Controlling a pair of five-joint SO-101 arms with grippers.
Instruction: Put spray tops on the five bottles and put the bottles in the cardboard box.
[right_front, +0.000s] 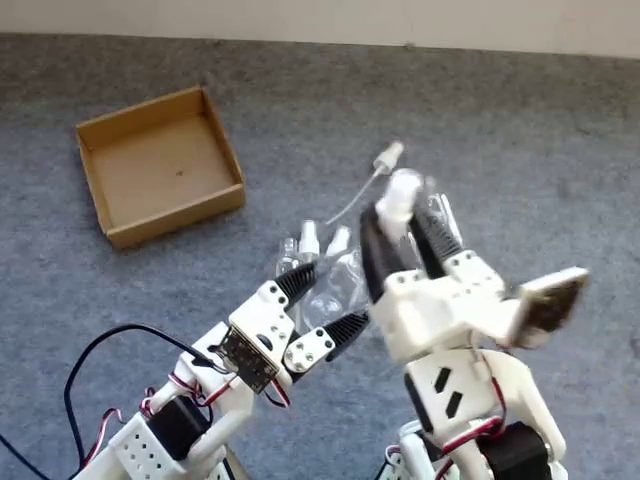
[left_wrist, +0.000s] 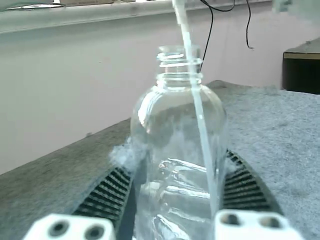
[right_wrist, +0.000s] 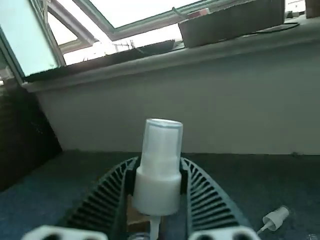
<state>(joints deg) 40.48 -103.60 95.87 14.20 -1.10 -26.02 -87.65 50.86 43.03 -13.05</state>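
Observation:
My left gripper (right_front: 322, 300) (left_wrist: 175, 192) is shut on a clear bottle (right_front: 335, 285) (left_wrist: 177, 150), held upright with its neck uncapped. Just above and to the right of it, my right gripper (right_front: 395, 215) (right_wrist: 159, 187) is shut on a white spray top (right_front: 400, 190) (right_wrist: 159, 170). Its thin dip tube (left_wrist: 192, 100) hangs down across the bottle's neck; I cannot tell whether it runs inside or in front. The cardboard box (right_front: 160, 165) sits at the back left of the grey carpet, holding nothing.
A loose spray top (right_front: 388, 157) (right_wrist: 274, 218) with its tube lies on the carpet beyond the grippers. More clear bottles with white tops (right_front: 305, 245) stand close behind the left gripper. Bare carpet stretches between these bottles and the box.

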